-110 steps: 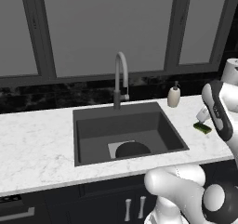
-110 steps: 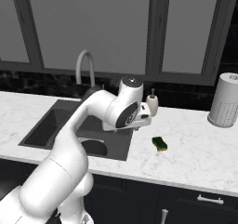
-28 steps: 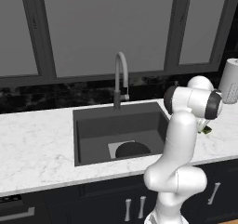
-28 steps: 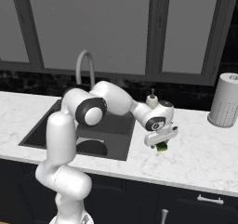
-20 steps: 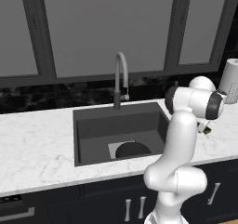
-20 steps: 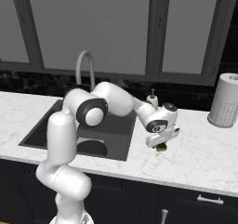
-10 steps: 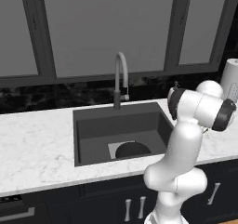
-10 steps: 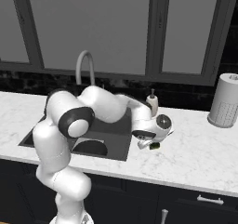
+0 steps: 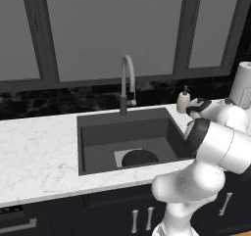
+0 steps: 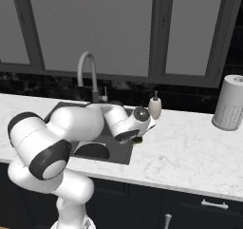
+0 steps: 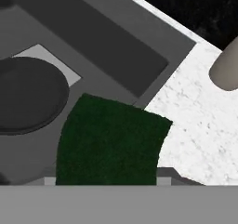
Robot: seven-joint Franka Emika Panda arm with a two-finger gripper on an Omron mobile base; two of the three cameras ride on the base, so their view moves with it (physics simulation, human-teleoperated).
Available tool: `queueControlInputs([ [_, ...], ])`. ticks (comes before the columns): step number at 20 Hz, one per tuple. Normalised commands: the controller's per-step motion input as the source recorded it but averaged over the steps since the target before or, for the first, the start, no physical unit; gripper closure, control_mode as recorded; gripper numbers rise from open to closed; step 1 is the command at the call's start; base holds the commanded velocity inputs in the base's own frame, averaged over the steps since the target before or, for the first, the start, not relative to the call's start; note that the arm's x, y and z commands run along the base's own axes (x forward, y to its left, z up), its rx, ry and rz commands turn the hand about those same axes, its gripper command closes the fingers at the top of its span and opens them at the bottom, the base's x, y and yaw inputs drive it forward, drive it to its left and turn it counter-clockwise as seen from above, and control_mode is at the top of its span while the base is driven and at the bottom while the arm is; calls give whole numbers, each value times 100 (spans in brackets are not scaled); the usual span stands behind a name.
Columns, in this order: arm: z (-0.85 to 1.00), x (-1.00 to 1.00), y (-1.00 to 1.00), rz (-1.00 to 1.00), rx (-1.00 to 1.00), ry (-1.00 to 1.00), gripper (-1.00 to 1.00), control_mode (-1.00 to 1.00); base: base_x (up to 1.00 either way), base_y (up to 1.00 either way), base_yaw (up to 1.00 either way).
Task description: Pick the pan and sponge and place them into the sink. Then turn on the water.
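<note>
White marble worktop (image 10: 190,157) runs under a row of dark-framed windows, with the large dark grey rectangular sink (image 9: 98,137) set into it and a tall arched grey faucet (image 9: 126,83) behind the basin.

Change noted: over the last seconds the arm has swung from the open worktop to the right of the basin, back toward the sink's right-hand rim. The small green sponge block (image 11: 111,144) no longer lies on the marble near the beige soap dispenser bottle (image 10: 154,107), where it sat earlier; it has travelled with the hand. Judgement: the pick of the sponge is done and the carry is under way.

Claw (image 10: 134,135): clenched on the sponge. The finger tips are hidden by the block in the hand view, but the sponge hangs directly at the claw, clear of the marble, straddling the rim with part over the worktop and part over the basin.

Round black frying pan (image 9: 139,157): already lying on the sink floor, overlapping the pale square patch. In the hand view it sits just beside the sponge, lower in the basin.

Outstanding, in my assessment: shift further over the basin, release the sponge, then operate the faucet.
</note>
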Motion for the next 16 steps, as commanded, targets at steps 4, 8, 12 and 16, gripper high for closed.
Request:
queueControlInputs([
  [4,32,-6,95,-2,2,25,100,-100,0,0,0],
  [8,0,1,62,1,3,20,100,-100,0,0,0],
  [12,0,8,28,13,10,19,100,-100,0,0,0],
  [16,-2,18,41,15,5,17,100,-100,0,0,0],
])
